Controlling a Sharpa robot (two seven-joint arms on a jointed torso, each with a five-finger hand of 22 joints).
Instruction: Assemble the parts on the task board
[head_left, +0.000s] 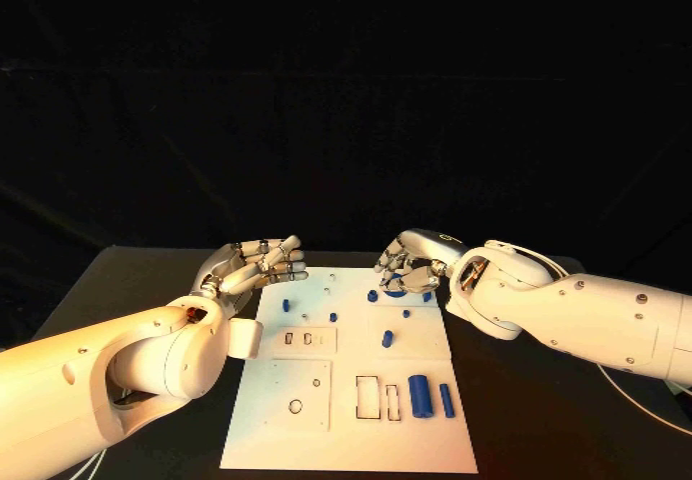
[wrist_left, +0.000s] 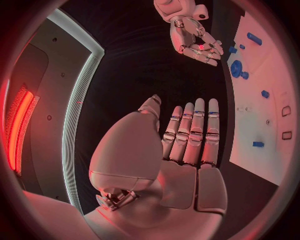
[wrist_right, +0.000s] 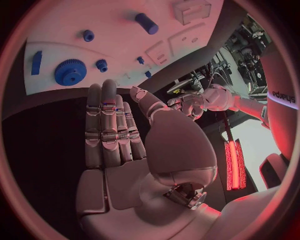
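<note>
Head view: the task board (head_left: 274, 425) carries small blue parts (head_left: 420, 395) while the left hand (head_left: 263, 263) and right hand (head_left: 414, 262) hover at its far corners, fingers close together, holding nothing.

Warm light is falling from above onto the task board (head_left: 351, 400) in the head view, leaving it bright while the backdrop and the counter (head_left: 130, 275) are sinking into near black. Both wrist views are bending straight edges into curves inside a dark circular frame. A red strip lamp (wrist_left: 19, 125) is glowing there, tinting each robot hand pink.
</note>
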